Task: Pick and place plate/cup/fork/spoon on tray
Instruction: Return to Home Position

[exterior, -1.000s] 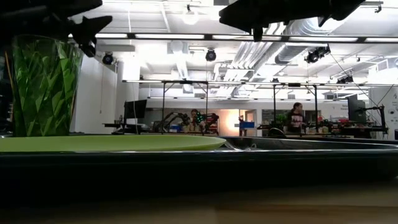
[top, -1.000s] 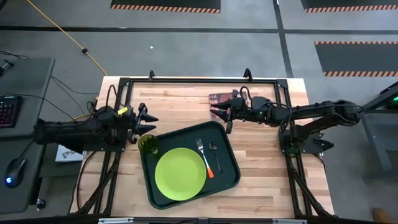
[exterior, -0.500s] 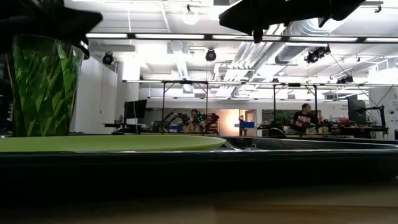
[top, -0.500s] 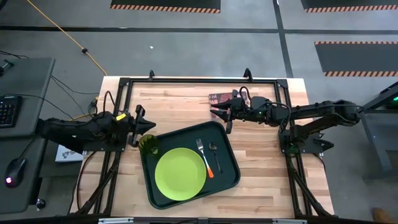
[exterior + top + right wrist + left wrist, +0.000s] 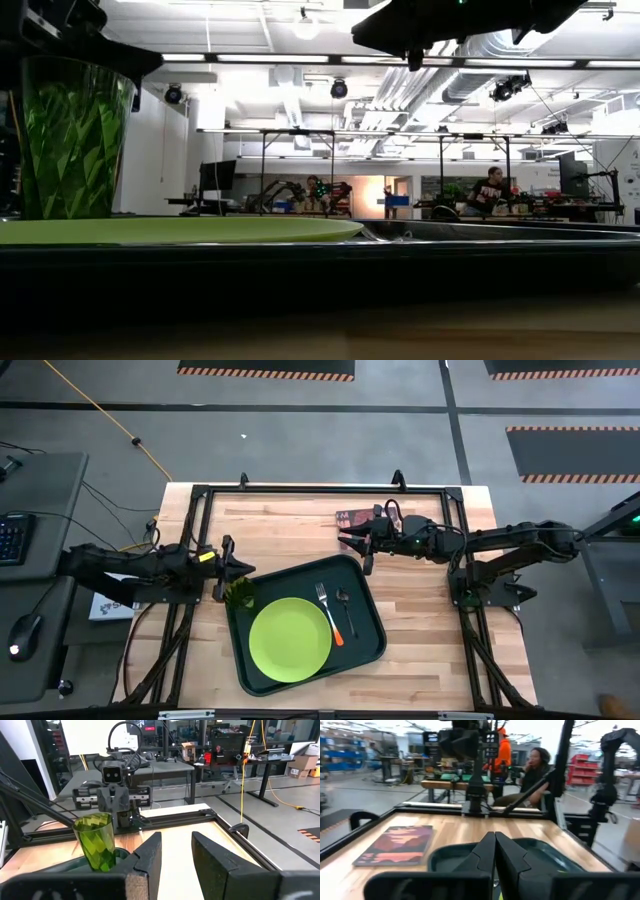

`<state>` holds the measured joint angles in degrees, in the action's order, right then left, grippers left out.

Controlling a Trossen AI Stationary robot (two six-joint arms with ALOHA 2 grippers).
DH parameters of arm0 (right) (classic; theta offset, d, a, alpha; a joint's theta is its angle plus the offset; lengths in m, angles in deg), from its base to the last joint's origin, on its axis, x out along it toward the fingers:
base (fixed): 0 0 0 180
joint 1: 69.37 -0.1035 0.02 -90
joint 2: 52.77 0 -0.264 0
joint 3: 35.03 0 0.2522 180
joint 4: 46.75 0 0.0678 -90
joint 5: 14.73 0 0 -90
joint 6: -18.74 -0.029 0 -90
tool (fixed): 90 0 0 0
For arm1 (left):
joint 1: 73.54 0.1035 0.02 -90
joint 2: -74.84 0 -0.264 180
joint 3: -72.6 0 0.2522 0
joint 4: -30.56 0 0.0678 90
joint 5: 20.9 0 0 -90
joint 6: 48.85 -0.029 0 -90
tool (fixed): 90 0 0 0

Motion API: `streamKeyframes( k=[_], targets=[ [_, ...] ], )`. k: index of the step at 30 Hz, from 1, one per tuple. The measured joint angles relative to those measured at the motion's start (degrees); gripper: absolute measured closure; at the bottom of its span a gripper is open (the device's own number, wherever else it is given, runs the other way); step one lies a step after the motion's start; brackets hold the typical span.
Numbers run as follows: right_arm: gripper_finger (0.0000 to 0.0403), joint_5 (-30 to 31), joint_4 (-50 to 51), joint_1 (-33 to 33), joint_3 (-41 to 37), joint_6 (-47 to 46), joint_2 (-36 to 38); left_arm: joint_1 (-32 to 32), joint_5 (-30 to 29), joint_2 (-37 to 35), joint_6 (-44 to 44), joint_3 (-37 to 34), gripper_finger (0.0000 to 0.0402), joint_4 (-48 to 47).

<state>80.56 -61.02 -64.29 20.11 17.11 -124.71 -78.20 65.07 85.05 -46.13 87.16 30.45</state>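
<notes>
Plainly, cup (image 5: pixel 95 841) looks faceted, translucent green.

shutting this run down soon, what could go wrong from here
1. The left pincer, shut, sits right beside the translucent dark-green tumbler at the corner of the dark-green rectangular plastic tray; a sideways swing could tip it.
2. The right pincer, open, hangs by the small reddish book; dropping lower might snag it.

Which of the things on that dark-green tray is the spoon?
Find the large dark-green rectangular plastic tray on the wooden table. Right of the round lime-green plastic plate lie two slim utensils side by side. The spoon is the shorter, dark metallic one, farther from the plate than the orange-handled fork.
</notes>
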Motion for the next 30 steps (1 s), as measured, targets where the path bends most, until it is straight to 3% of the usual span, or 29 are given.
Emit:
streamKeyframes(
  k=[17, 30],
  targets=[
    [0.0304, 0.05, -0.03, 0.00, 0.00, -0.03, 0.00, 0.04, -3.16, -0.52, -0.30, 0.02, 0.0401, -3.53],
    [0.0304, -0.25, 0.17, 0.00, 0.00, -0.06, 0.00, 0.00, -1.90, -0.52, -0.42, 0.02, 0.0401, -3.59]
  ],
)
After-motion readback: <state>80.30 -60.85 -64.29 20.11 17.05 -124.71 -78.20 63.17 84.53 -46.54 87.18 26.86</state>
